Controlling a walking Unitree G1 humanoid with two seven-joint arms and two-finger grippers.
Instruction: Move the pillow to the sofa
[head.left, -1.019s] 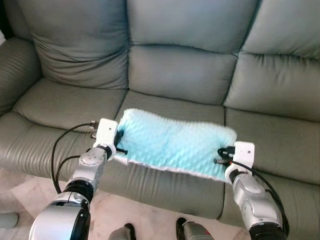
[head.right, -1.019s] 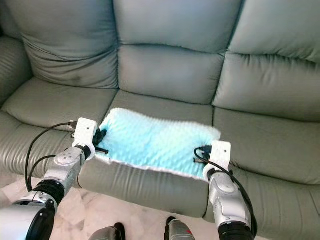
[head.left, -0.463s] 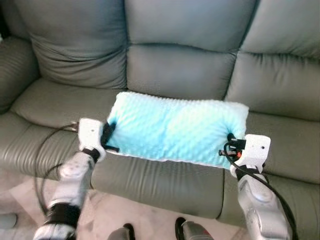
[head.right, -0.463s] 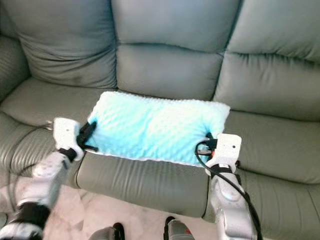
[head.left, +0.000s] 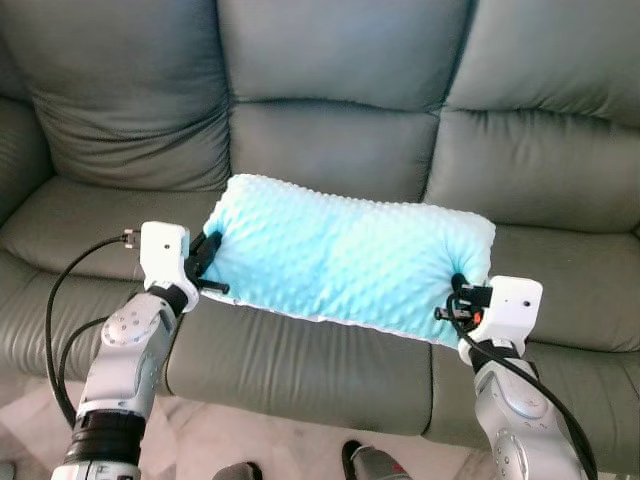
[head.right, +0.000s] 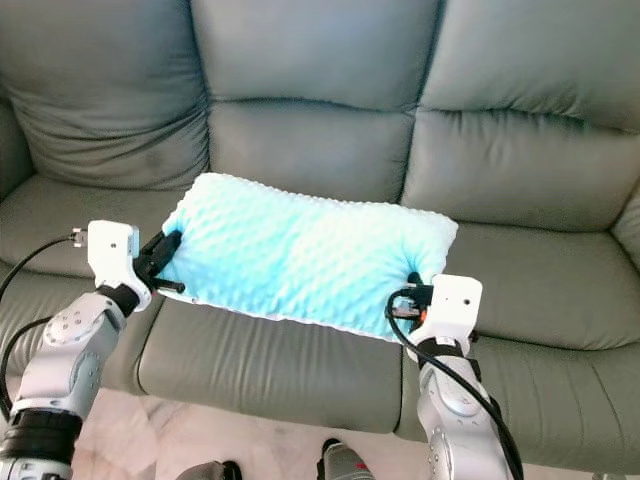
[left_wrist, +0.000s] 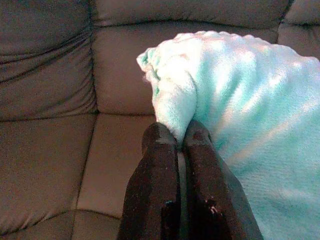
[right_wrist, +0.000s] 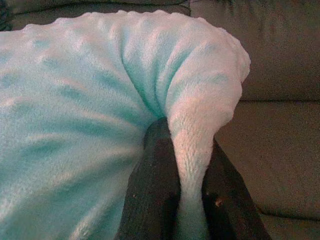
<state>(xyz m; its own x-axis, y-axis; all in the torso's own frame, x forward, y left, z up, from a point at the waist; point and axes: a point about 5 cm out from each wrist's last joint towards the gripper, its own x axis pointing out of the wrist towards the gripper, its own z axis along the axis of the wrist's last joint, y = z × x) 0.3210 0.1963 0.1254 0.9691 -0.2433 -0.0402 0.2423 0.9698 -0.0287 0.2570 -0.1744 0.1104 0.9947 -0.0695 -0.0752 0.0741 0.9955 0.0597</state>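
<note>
Softness is the first thing I notice about the pillow: a plump turquoise cushion with a dimpled fleece cover, which looks light and yields wherever it is squeezed. It hangs between the two arms over the front of the middle seat of the grey leather sofa; whether its far edge brushes the cushion beneath, I cannot tell from where I stand.

Holding it by the two short ends seems the sensible way, since the fluffy fabric bunches into a fold that thin fingers can nip. The middle would only sag and slip. Being so limp, it will likely droop between the arms if they drift together, and a shallow pinch of fleece could slide free, so I judge a deep bite on each end the safer hold.

The left gripper has its black fingers pressed nearly together on a tuck of the cover at the pillow's left end, with only a sliver of fabric between them. The right gripper stands a little wider, its two fingers clamped either side of a thick ridge of fleece at the right corner. Both grips look firm, and nothing else touches the fingers.
</note>
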